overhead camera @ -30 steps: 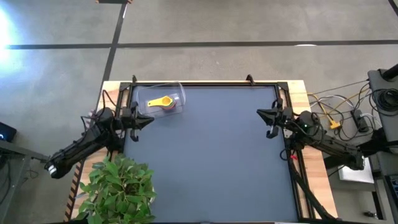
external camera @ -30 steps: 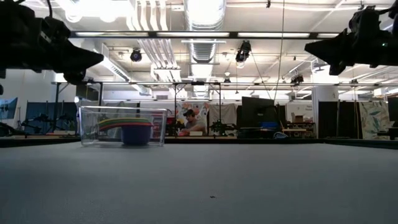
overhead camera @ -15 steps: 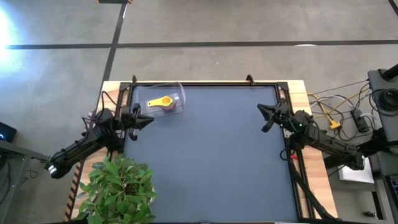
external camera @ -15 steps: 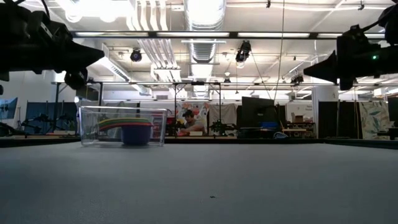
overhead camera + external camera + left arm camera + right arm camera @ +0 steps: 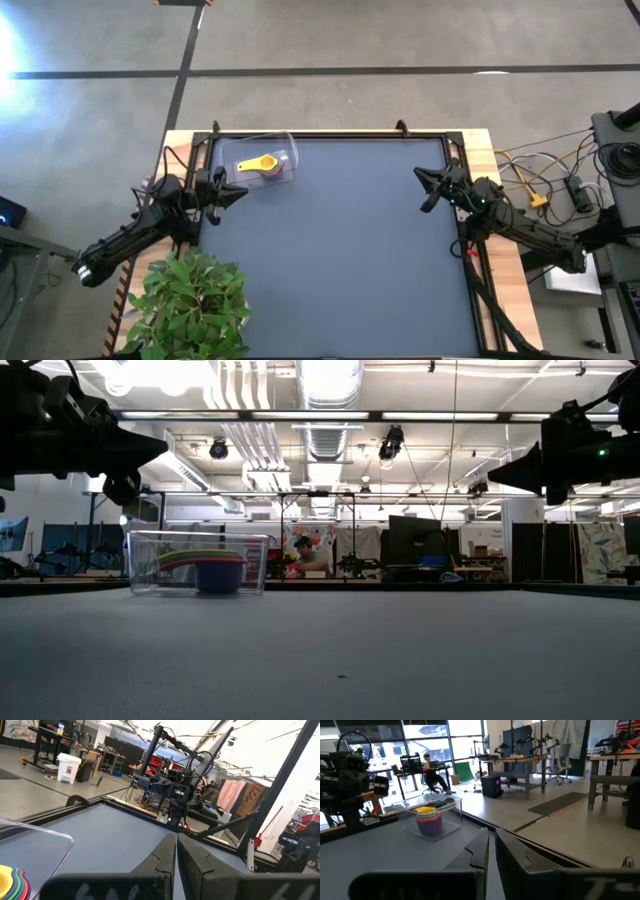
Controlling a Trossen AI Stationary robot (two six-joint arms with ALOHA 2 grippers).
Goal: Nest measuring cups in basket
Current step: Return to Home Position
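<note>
The task is judged to be all but done. The cups [image 5: 258, 163] are seen gathered into one nested stack inside the basket [image 5: 288, 150], and no cup is seen lying outside it. The basket stands on the tabletop [image 5: 340, 260] toward 11 o'clock in the high view, close to the far left corner. What is left, by this judgement, is only for the arms to be parked, and neither arm is touching the basket or the stack. The left gripper [image 5: 176, 836] is held above the tabletop's edge at 9 o'clock. Its fingers are brought together with only a thin slit between them, and nothing is clamped. From it the basket is found near, at about 1 o'clock. The right gripper [image 5: 491, 833] is held above the opposite edge at 3 o'clock, well apart from the basket. Its fingers are likewise together and nothing is held. By count, one basket and one stack are shown. A yellow cup is seen on top with its handle pointing toward 8 o'clock, and a blue or purple cup is made out at the bottom of the stack in the low view. Green and red rims are seen layered between them, but the exact number of cups cannot be told from the overlapping rims. Two grippers are counted, and one plant [image 5: 190, 300] is seen at 7 o'clock beside the tabletop.
</note>
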